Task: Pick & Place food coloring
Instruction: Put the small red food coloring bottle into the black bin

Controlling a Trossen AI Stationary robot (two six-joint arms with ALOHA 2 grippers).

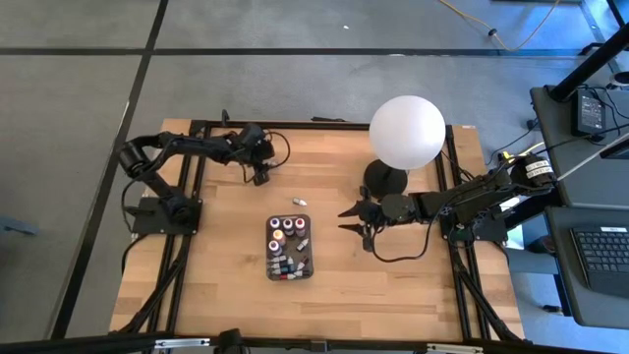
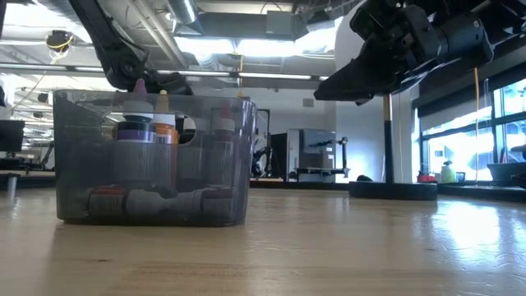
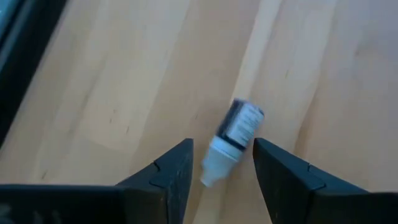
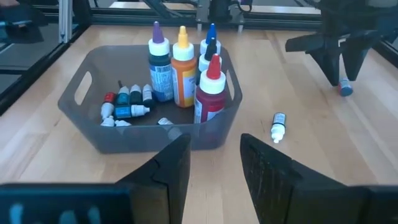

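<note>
From above, the dark grey tray (image 1: 288, 248) sits mid-desk (image 1: 226, 295) holding most of the food coloring bottles (image 1: 286, 232), while one small loose bottle (image 1: 294, 202) lies on the wood just at its 12 o'clock. The left end effector (image 1: 261, 175) hangs at the tray's 11 o'clock; the right end effector (image 1: 350, 218) waits at its 3 o'clock, below the white globe lamp (image 1: 407, 132). The low view shows bottles standing and lying inside the tray. In the left wrist view the fingers (image 3: 166, 180) stand apart, flanking the lying bottle (image 3: 231, 140) without touching it. In the right wrist view the fingers (image 4: 171, 168) stand narrowly parted, holding nothing.
</note>
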